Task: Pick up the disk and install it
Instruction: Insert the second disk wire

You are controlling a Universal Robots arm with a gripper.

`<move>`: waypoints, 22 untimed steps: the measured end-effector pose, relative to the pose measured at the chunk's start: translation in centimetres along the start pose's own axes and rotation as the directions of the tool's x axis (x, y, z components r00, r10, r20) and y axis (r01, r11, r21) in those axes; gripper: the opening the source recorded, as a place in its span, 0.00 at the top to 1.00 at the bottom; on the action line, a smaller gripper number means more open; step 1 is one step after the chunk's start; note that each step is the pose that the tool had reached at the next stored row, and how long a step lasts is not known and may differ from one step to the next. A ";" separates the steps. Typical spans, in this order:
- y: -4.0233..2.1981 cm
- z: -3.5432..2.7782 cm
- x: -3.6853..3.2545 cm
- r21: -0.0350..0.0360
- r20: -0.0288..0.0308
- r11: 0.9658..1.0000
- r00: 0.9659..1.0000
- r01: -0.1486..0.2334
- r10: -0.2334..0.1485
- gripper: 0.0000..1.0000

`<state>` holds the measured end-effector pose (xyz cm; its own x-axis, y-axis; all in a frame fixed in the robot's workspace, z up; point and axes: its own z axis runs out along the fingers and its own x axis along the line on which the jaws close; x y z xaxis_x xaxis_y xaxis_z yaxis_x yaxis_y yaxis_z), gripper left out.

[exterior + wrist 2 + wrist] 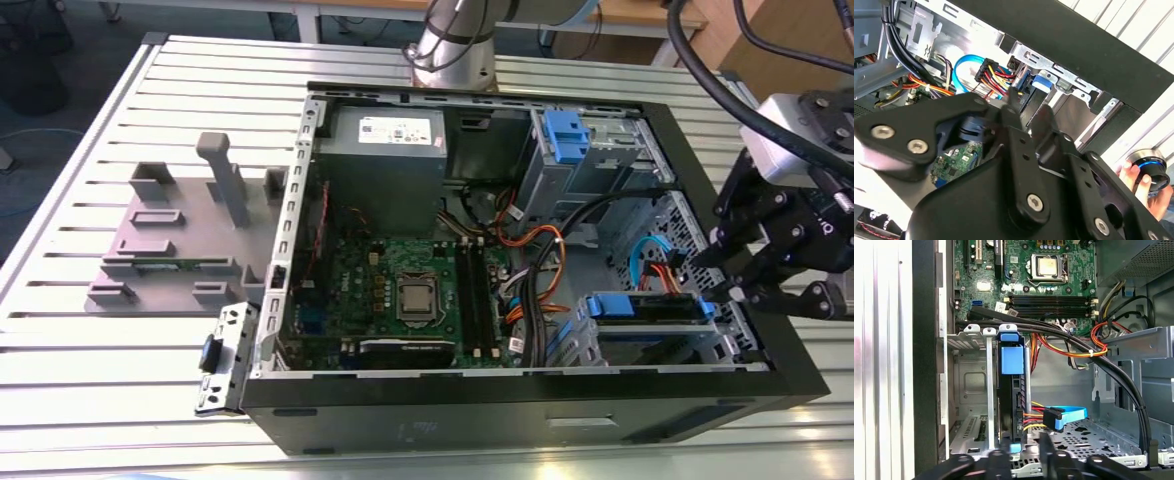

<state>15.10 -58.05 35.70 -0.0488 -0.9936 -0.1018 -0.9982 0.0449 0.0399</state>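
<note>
The disk [647, 305] sits in the lower drive bay of the open computer case [534, 400], its blue carrier bracket facing up, with orange and blue cables hanging loose beside it. In the first wrist view the disk [1013, 390] stands edge-on in the bay's metal slot, blue tab on top. My gripper [741, 285] hangs over the case's rim at the exterior view's right, just beside the bay. Its fingers [1046, 450] straddle the line of the disk with a gap between them and nothing held. In the second wrist view the gripper [1029, 110] points at the bay's blue bracket [1040, 82].
A grey plastic stand [174, 230] with upright posts stands on the slatted table at the exterior view's left. A loose metal bracket [220, 355] lies by the case corner. Inside are the motherboard [400, 290], power supply [387, 150] and upper blue-tabbed cage [567, 135]. A hand [1141, 182] rests on a round knob.
</note>
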 end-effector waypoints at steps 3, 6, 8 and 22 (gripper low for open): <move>0.00 0.00 0.00 0.000 0.000 1.000 1.000 0.000 0.000 0.58; 0.02 -0.45 -0.05 0.000 -0.001 1.000 1.000 0.000 0.000 0.58; 0.04 -1.04 -0.11 0.000 0.000 1.000 1.000 0.000 0.000 0.58; 1.51 -0.25 -1.41 0.000 -0.004 1.000 1.000 0.000 0.000 0.58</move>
<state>13.67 -56.61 36.16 -0.0488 -0.9940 -0.0976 -0.9982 0.0451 0.0396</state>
